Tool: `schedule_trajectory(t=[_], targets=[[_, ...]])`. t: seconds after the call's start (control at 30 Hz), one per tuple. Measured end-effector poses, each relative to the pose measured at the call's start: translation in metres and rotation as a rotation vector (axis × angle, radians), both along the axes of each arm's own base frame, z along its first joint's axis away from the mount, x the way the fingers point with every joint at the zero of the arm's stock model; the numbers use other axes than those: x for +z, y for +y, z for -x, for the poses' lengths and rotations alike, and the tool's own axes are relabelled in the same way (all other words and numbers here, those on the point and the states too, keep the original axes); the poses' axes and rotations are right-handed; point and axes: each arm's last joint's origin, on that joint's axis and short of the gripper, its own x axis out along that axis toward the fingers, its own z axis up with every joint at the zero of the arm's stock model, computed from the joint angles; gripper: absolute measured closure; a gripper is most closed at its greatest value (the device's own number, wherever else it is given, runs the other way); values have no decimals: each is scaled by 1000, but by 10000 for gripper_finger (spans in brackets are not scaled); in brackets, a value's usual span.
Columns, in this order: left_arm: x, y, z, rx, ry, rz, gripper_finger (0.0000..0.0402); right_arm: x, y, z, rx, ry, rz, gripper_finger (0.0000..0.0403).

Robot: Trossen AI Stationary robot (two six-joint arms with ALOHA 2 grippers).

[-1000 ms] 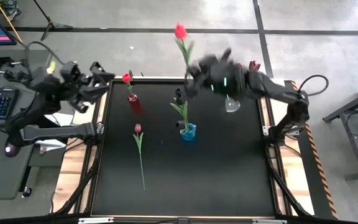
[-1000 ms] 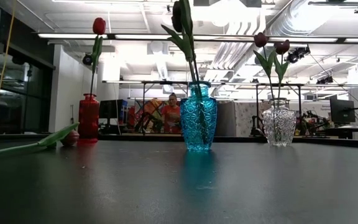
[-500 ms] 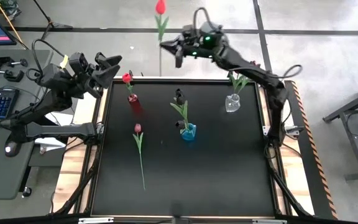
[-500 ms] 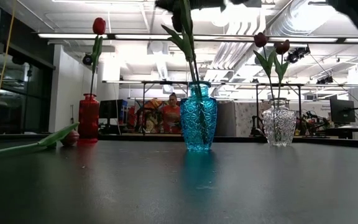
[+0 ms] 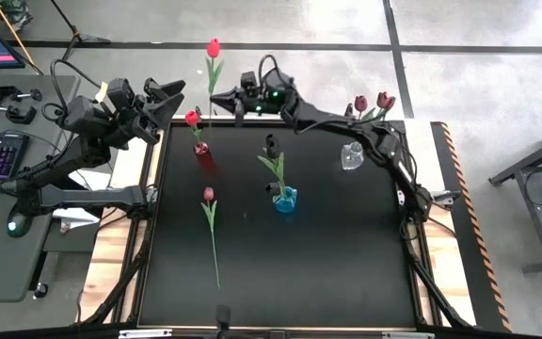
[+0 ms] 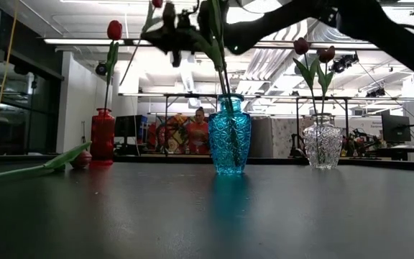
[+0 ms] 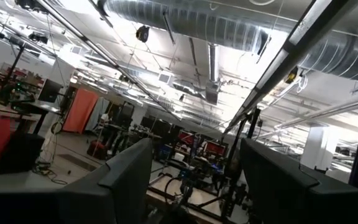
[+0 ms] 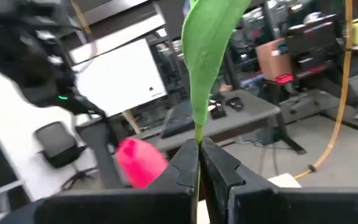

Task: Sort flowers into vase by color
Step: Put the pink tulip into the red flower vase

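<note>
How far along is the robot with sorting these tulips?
Done: one red tulip in the red vase, a dark one in the blue vase, two maroon ones in the clear vase. In hand: the right gripper carries a red tulip. Left: one tulip lying on the table.

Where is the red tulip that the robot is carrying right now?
From above, the red tulip sits pinched in the right fingers, past the table's far edge, just beyond the red vase.

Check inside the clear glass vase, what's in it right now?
The clear glass vase holds two dark maroon tulips, stems and leaves upright above the rim. The cut pattern hides the stem bottoms inside. Whether it holds water cannot be told.
</note>
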Motion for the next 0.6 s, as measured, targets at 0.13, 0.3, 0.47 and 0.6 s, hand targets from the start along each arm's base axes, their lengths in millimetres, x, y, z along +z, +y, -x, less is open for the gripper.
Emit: schedule_trajectory(t=[0.13, 0.3, 0.47, 0.6], targets=[[0, 0, 0, 0, 2, 1, 170, -22, 2, -12, -43, 16, -12, 403], [0, 0, 0, 0, 3, 1, 170, -42, 4, -23, -110, 11, -10, 403], [0, 0, 0, -2, 3, 5, 170, -48, 10, -28, -183, -16, -8, 403], [0, 0, 0, -3, 1, 8, 170, -46, 15, -30, -255, -28, 47, 403]])
